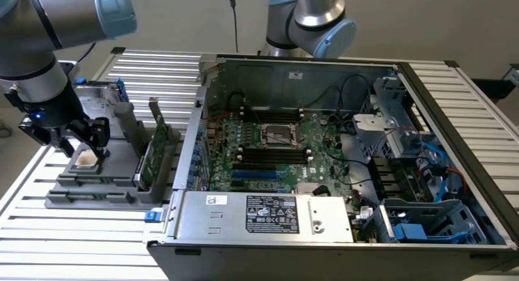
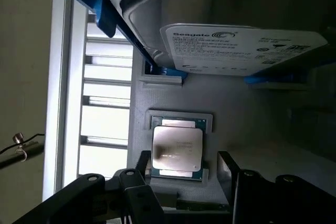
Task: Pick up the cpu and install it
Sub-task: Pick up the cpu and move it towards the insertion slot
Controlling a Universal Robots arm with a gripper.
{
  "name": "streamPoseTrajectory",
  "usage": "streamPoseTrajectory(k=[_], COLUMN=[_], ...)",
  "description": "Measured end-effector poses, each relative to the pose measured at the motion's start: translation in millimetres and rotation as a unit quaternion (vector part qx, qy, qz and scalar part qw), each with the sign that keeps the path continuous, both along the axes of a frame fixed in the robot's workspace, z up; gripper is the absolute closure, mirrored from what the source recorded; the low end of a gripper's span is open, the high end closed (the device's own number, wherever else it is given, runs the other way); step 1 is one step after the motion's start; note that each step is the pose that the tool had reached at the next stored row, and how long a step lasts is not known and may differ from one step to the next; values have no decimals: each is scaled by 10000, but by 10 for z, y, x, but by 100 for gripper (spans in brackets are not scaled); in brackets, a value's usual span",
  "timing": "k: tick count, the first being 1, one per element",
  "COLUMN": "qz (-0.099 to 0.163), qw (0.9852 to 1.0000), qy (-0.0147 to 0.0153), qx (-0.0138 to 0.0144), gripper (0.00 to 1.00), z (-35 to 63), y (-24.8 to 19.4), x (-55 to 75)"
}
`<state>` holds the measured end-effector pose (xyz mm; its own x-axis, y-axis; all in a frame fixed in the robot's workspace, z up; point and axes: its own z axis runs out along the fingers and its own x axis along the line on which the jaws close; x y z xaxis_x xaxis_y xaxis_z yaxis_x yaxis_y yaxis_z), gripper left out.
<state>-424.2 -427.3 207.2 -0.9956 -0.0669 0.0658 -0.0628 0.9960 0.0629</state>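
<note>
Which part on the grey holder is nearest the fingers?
The cpu, the small square chip flanked by the fingers; the hard drive and upright card stand farther away.

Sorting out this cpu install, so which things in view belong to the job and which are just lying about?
Part of the job: cpu in its grey holder; open claw over it; socket on the motherboard.
Just lying about: hard drive with blue bracket; green card standing in the holder; power supply.

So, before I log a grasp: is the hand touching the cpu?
Cannot tell. In the wrist view the open hand straddles the cpu; one finger stands clear, the other overlaps its edge.
</note>
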Motion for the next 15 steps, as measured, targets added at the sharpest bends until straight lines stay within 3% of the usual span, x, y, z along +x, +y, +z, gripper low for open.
streamPoseTrajectory(k=[9, 15], qz=[0, 0], qw=[10000, 10000], qy=[17, 36], qx=[-8, -10], gripper=[38, 38], z=[-133, -165], y=[31, 60], x=[-6, -29])
